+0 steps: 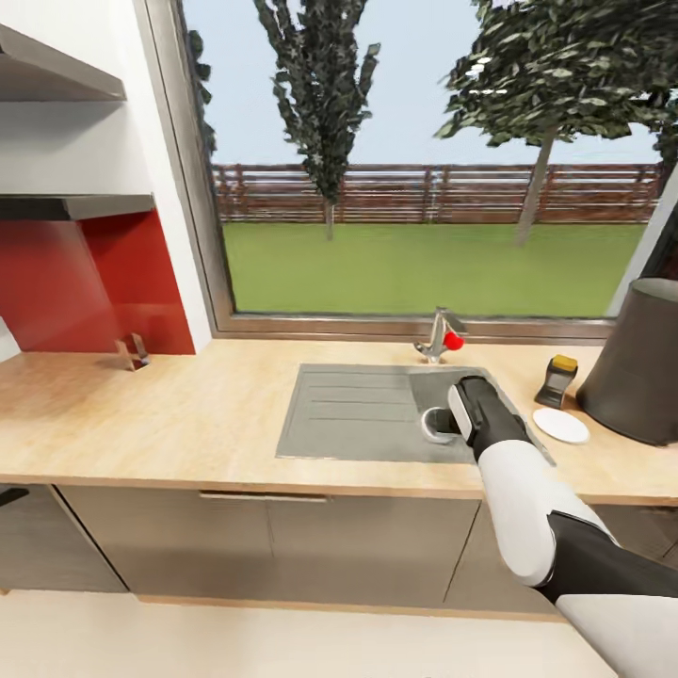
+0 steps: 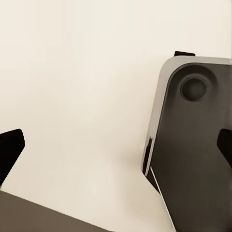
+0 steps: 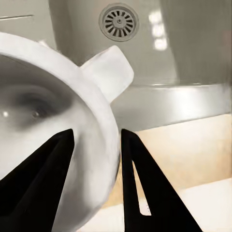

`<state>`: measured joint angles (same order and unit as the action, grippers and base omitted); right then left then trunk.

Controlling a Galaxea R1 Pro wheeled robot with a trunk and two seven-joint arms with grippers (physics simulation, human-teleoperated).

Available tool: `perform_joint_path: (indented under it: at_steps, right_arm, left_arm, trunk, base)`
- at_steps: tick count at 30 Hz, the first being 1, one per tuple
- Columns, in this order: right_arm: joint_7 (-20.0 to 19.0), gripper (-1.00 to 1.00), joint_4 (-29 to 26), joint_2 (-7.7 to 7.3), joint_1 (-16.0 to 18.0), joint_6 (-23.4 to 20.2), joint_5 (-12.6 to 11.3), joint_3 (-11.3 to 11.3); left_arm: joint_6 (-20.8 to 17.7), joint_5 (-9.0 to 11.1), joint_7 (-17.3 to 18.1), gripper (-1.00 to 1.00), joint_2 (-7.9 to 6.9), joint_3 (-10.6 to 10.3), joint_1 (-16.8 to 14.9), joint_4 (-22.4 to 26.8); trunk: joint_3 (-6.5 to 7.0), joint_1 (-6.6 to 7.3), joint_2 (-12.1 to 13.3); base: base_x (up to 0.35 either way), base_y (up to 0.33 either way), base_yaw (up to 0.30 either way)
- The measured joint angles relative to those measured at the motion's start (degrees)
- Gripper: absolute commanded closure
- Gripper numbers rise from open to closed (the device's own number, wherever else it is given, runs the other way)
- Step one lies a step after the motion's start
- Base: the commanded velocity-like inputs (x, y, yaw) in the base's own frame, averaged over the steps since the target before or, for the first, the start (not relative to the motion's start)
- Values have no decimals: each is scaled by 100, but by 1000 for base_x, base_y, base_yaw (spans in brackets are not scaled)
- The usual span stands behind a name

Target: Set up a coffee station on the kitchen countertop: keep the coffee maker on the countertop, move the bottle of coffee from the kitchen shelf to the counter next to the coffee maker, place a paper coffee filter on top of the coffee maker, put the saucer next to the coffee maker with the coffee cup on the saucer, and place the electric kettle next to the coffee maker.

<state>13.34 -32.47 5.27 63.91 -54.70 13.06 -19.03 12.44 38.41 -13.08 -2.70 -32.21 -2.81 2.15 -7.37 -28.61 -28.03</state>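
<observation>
A white coffee cup (image 3: 58,111) with a side handle (image 3: 108,72) is in my right gripper (image 3: 96,140), whose two dark fingers (image 3: 150,188) pinch the cup's rim wall, one inside and one outside. In the head view the cup (image 1: 435,425) and my right gripper (image 1: 452,419) are over the sink basin (image 1: 377,410). To their right, the white saucer (image 1: 560,425) lies on the countertop (image 1: 141,414) beside the tall dark coffee maker (image 1: 633,377). My left gripper (image 2: 116,147) is open and empty, hanging over pale floor.
A small dark item with a yellow top (image 1: 556,379) stands behind the saucer. The faucet (image 1: 436,337) with a red knob is behind the sink. Wall shelves (image 1: 66,202) hang at the upper left. A small metal object (image 1: 133,351) sits by the red backsplash.
</observation>
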Motion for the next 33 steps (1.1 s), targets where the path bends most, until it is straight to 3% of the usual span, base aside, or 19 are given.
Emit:
perform_joint_path:
  at_steps: [11,18,24,29,33]
  right_arm:
    - [7,100,0,-8,0,-1,3,-12]
    - [0,100,-2,-56,1,2,-8,-27]
    - [14,100,-40,-60,1,2,13,-23]
    - [25,100,-433,-60,1,0,46,-18]
    - [26,100,-526,-61,-1,-8,47,-23]
  left_arm:
    - [7,1,-4,-100,-9,9,0,4]
    - [-1,1,6,-100,-33,1,1,-1]
    - [-8,-7,6,-100,-39,-8,1,-9]
    - [-7,-8,6,-100,-46,-7,1,-12]
    - [-9,-9,3,-100,-43,-8,0,-15]
  trunk:
    - [34,1,0]
    - [35,3,0]
    - [35,0,0]
    - [35,0,0]
    - [35,1,0]
  base:
    - [75,-242,-253]
    - [237,-191,-40]
    - [35,-23,-1]
    - [1,-1,-3]
    - [68,-9,-239]
